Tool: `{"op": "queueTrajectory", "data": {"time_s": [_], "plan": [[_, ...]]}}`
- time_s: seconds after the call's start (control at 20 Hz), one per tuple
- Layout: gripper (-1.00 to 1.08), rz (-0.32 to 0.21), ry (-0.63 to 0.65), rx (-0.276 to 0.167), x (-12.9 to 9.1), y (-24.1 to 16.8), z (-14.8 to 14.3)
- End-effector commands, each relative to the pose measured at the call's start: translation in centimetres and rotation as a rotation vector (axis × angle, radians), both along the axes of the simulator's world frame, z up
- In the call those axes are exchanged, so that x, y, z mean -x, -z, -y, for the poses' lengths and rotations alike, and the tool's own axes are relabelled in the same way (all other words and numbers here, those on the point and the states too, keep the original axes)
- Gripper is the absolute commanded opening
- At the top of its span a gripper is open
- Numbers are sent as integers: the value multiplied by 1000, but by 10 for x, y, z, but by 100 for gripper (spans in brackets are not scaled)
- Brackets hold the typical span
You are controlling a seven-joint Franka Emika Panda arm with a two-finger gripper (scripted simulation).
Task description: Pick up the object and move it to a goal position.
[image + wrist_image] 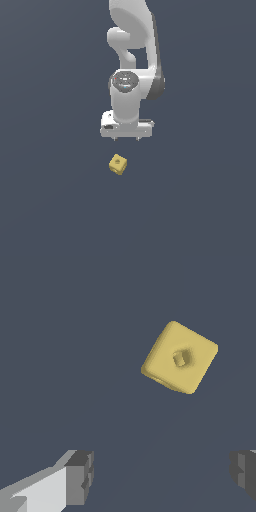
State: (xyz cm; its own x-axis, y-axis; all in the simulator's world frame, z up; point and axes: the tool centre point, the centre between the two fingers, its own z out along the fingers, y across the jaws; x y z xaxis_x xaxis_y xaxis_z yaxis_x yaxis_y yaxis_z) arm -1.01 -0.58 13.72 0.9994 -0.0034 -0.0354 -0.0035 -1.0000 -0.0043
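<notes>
Lying free on the flat dark blue-grey floor (50,200), the small yellow cube with a dark round hole in its upward face (117,164) sits just below the centre of the exterior frame, turned so its edges run diagonally. In the wrist view the same cube (180,357) appears apart from the fingers, outside the gap between them. The white two-fingered gripper (126,138) hangs above and slightly toward the exterior view's right of the cube, not touching it — its dark grey fingertips (80,476) stand wide apart with nothing between them. This looks like the approach step, before any grasp. The next move likely calls for shifting over the cube, perhaps rotating the wrist to square the pads with its faces, then descending — no goal marker is visible.
</notes>
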Motion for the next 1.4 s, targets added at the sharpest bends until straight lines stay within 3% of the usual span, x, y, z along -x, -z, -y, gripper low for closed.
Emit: {"op": "queueTrajectory", "data": {"time_s": [0.0, 0.5, 0.9, 1.35], "plan": [[100, 0, 0, 0, 0, 0, 0], [100, 16, -15, -28, -3, -9, -36], [100, 16, 35, -26, -10, -4, -28], [100, 21, 221, -15, -37, 15, -3]]}}
